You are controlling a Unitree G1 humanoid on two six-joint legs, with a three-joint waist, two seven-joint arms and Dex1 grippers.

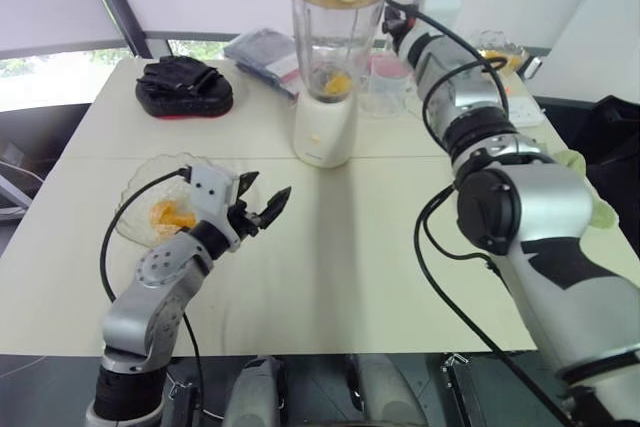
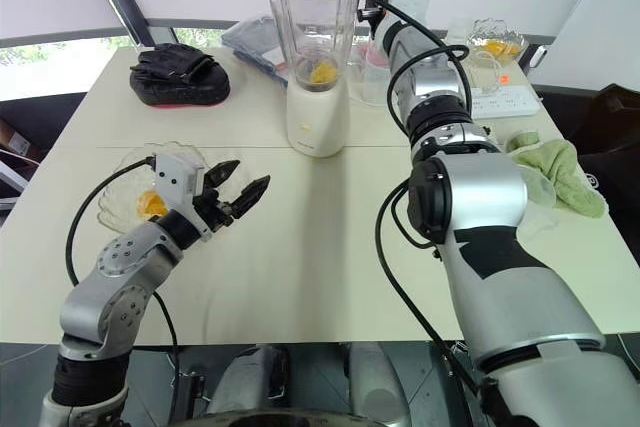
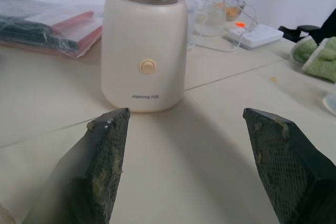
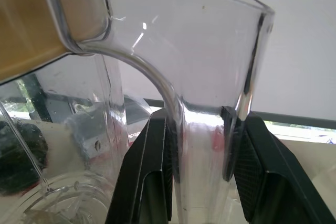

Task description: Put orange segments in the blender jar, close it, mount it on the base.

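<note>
Clamping the blender jar (image 4: 205, 145) handle, right jaws.

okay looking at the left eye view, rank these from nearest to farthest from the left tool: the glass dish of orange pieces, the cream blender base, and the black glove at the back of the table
From the left tool:
1. Glass dish of orange segments, just beside the tool on its left.
2. Base, farther back, mid-table, with the blender jar mounted on it.
3. Black glove, at the back left of the table.
</note>
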